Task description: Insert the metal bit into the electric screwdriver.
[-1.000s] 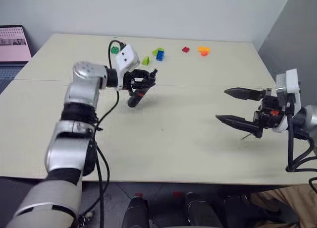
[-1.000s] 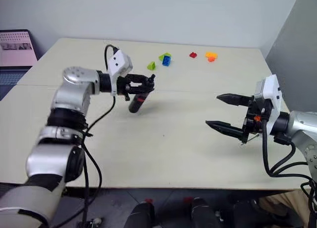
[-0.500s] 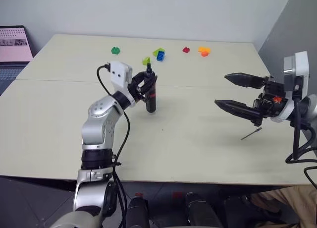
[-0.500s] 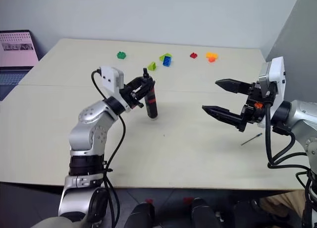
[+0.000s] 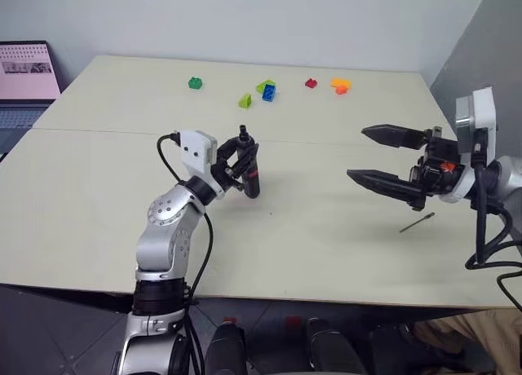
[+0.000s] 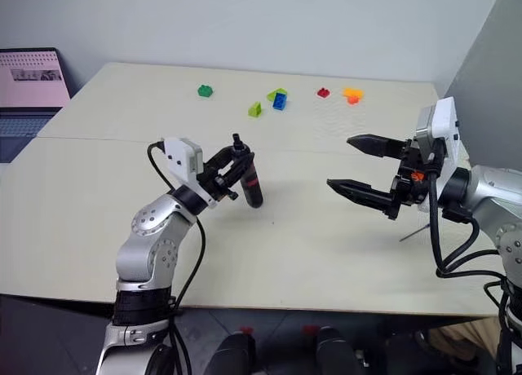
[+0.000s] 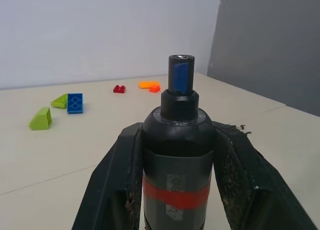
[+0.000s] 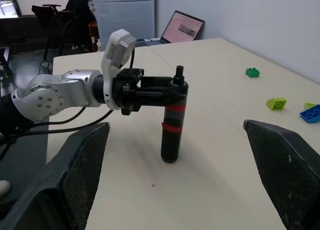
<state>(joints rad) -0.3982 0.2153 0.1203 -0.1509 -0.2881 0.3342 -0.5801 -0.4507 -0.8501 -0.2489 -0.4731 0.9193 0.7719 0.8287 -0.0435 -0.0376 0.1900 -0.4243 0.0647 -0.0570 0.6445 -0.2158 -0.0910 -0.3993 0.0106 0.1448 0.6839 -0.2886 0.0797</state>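
Now: slim black electric screwdriver with red band (image 5: pixel 250 170) upright in left claw (image 5: pixel 243 157), clamped tight. Thin dark metal bit (image 5: pixel 417 222) flat on pale desk (image 5: pixel 310 236), just below wide, empty right claw (image 5: pixel 373 156), nearer that arm.

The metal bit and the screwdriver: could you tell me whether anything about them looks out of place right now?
Yes: the metal bit lies loose on the table, below the right gripper, whose jaws are open and empty. The left gripper holds the electric screwdriver upright, tip up.
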